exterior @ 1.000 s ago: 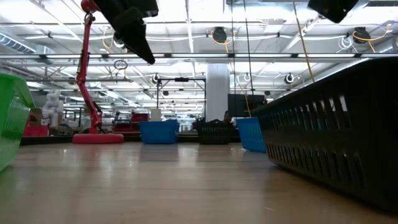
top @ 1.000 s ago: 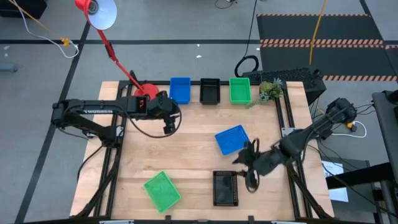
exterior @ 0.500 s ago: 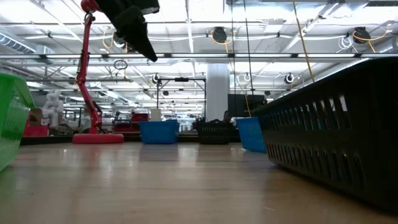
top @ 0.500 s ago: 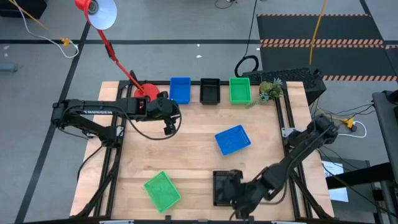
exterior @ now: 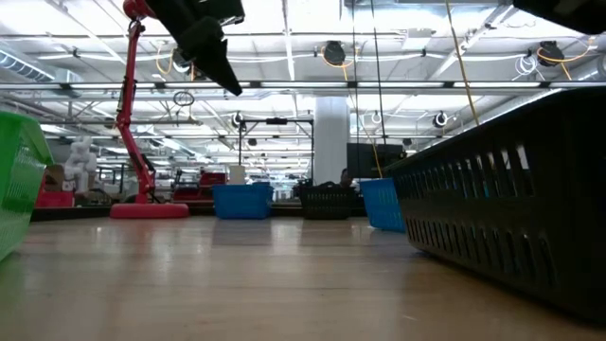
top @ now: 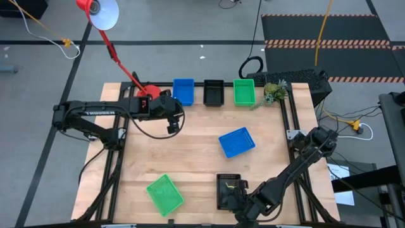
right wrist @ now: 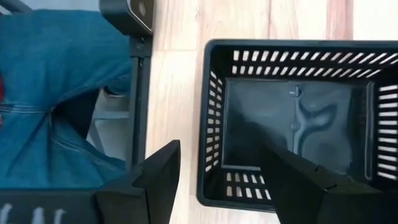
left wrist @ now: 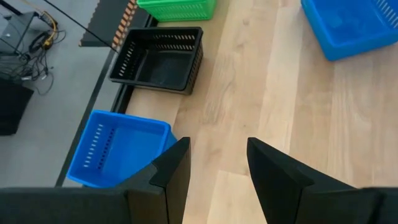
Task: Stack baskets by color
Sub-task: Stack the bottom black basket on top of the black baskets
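A black basket sits by the table's near edge, flat on its bottom. My right gripper hovers open over its near end: one finger stands outside the near wall, the other over the hollow, and no touch shows. A loose blue basket lies mid-table. A green basket lies near left. Blue, black and green baskets line the far edge. My left gripper hangs open and high by the far blue basket.
A red lamp base stands at the far left, its arm reaching beyond the table. A small plant sits at the far right corner. A person's legs in blue jeans stand just past the table's near edge. Bare wood lies mid-table.
My right gripper has swung from beside the loose blue basket toward the table's near edge and down, tipping more steeply, and now stands over the near black basket. No basket has moved.
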